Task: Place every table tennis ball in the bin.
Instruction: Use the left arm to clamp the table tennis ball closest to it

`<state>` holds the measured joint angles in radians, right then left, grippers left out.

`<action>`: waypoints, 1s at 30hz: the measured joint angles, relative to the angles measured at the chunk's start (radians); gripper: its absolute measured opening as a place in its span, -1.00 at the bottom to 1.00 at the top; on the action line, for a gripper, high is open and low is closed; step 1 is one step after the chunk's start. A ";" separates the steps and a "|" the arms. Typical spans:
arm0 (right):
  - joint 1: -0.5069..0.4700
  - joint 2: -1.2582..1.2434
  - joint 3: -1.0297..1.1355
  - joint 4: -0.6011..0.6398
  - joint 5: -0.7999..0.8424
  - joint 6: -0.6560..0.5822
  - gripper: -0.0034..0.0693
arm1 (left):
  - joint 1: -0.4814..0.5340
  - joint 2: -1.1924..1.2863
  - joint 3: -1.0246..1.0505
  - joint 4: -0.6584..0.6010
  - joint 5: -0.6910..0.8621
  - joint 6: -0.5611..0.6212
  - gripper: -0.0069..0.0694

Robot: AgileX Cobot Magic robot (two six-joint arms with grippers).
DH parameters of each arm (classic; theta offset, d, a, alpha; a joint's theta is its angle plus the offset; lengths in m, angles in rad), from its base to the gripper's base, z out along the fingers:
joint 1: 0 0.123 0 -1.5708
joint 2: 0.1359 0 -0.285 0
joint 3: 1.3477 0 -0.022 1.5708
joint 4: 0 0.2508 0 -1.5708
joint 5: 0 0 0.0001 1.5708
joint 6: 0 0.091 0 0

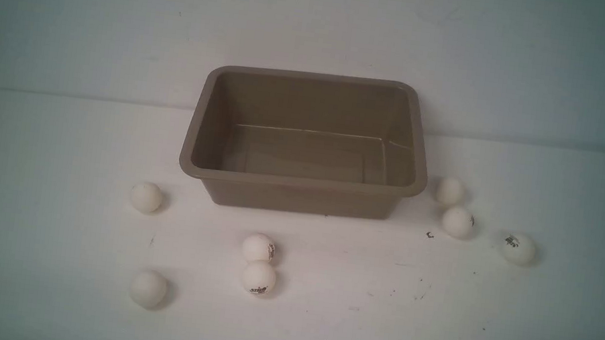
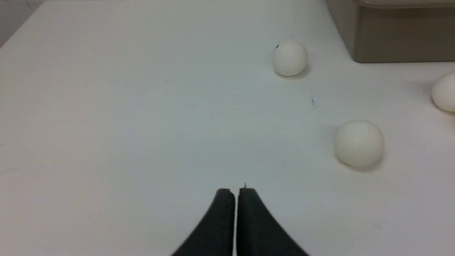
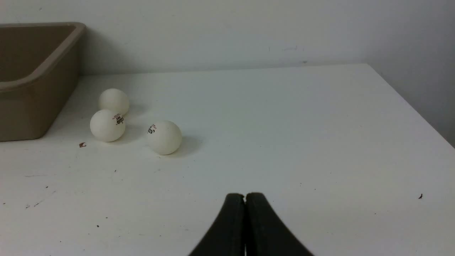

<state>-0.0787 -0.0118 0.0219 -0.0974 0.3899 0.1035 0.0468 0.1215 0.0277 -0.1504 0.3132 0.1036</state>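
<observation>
Leftmost, at the lower left edge of the left wrist frame's central foot, the left gripper [image 2: 236, 192] is closed. In the front view, two white balls, one [image 1: 147, 197] above the other [image 1: 149, 289], occupy the lower left; two more, upper [image 1: 258, 248] and lower [image 1: 259, 277], lie close together at lower centre. The tan bin [image 1: 302, 199] occupies the centre. Three balls, the back one [image 1: 450, 191], the middle one [image 1: 457, 222] and the outermost [image 1: 519, 248], lie right of centre. The right gripper [image 3: 245, 197], bottom centre of its wrist view, is closed.

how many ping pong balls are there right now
7. Three table tennis balls lie right of the bin, two sit in front of it, and two lie to its front left. None shows inside the bin.
</observation>
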 joint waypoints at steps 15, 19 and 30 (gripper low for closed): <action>0.000 0.000 0.000 0.000 0.000 0.000 -0.95 | 0.000 0.000 0.000 0.000 0.000 0.000 -0.83; 0.000 0.000 0.000 0.000 0.000 0.000 -0.95 | 0.000 0.000 0.000 0.000 0.000 0.000 -0.83; 0.000 0.000 0.000 0.024 -0.003 0.005 -0.95 | 0.000 0.000 0.000 0.000 0.000 0.000 -0.83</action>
<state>-0.0787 -0.0118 0.0219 -0.0731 0.3867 0.1084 0.0468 0.1215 0.0277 -0.1504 0.3132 0.1036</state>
